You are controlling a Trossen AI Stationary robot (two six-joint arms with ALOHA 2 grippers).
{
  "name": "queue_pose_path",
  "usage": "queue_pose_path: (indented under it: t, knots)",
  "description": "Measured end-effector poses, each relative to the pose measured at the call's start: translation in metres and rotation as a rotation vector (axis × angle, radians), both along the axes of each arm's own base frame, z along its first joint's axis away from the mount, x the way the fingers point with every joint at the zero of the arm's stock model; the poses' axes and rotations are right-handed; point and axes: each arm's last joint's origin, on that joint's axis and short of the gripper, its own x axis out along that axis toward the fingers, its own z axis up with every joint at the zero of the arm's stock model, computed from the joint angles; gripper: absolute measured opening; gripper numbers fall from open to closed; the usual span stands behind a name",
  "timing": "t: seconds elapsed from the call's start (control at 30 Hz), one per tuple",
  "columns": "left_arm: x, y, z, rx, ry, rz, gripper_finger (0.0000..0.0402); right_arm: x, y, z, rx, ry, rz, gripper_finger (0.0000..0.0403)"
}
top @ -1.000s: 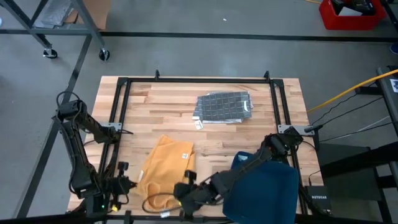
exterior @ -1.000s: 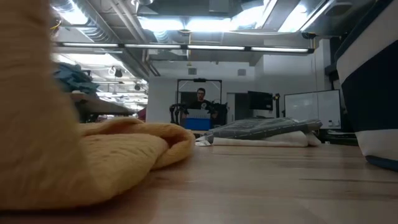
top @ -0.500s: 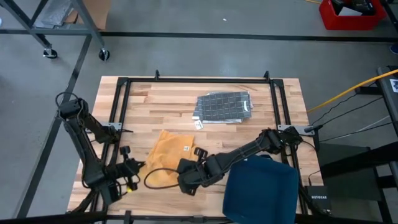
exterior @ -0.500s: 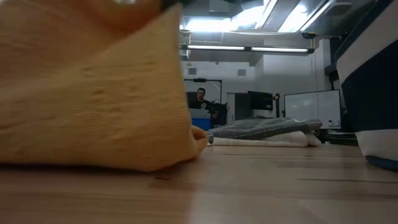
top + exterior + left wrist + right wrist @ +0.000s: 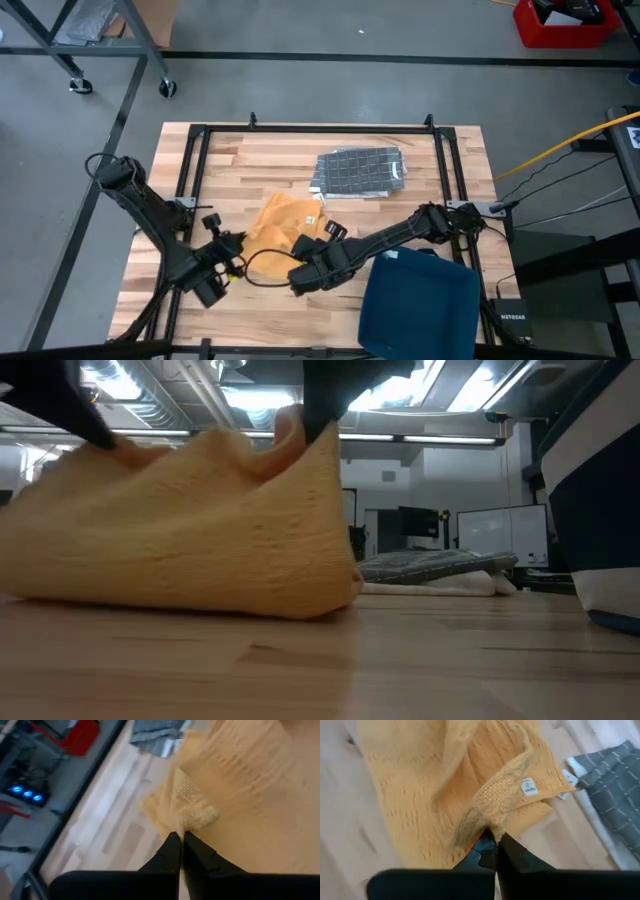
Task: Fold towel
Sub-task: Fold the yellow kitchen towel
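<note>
The yellow towel (image 5: 282, 225) lies bunched at centre frame of the high view, its near edge lifted off the wooden table (image 5: 250, 160). The left gripper (image 5: 232, 251) and right gripper (image 5: 303, 252), both clamped on that edge, hold separate corners, presumably to carry it over toward the grey folded cloth (image 5: 360, 171) above.

Blue bin (image 5: 420, 305) cut off below.

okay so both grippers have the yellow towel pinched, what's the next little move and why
Probably carry both held corners on toward the grey checked towel, then lower them. The left gripper and right gripper are shut on the yellow towel, lifted and only partly draped over itself.
</note>
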Motion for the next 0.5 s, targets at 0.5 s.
queue_pose_path:
  t: [0.5]
  knots:
    - [0.009,0.052,-0.054,0.044,0.019,0.211,0.0000,0.006,-0.055,-0.017,-0.124,0.148,-0.091,0.0001]
